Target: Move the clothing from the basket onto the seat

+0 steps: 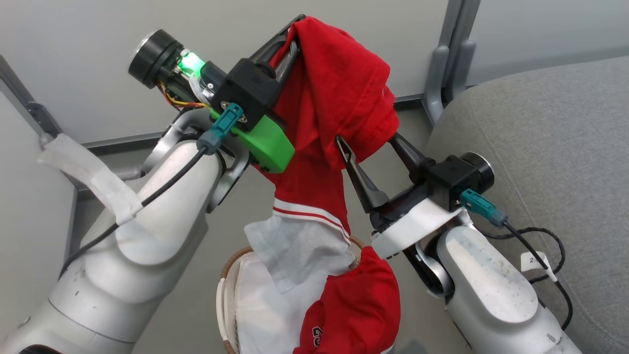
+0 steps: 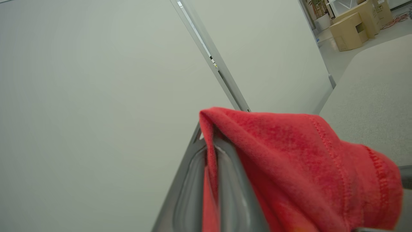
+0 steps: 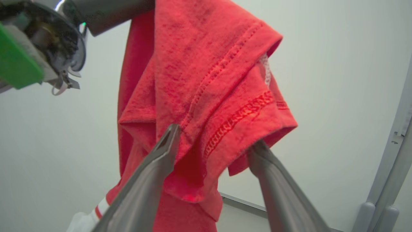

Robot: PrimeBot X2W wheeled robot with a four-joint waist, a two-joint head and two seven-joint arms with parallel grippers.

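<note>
High above the basket [image 1: 230, 268], the left gripper [image 1: 294, 29] has its fingers pinched tight on a fold of the clothing [image 1: 339, 88], which hangs in a long red drape, its lower end bunched in the basket. The right gripper [image 1: 366, 141] sits mid-drape, fingers spread wide around a hem. It looks light, limp stuff that will sag and drag. A second hold at the stitched red hem should lift it clear toward the seat [image 1: 540, 128].

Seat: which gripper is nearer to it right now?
Right. The right gripper, open around a fold of the clothing, sits just left of the seat in the head view; the left gripper, shut on the clothing, is higher and farther left.
</note>
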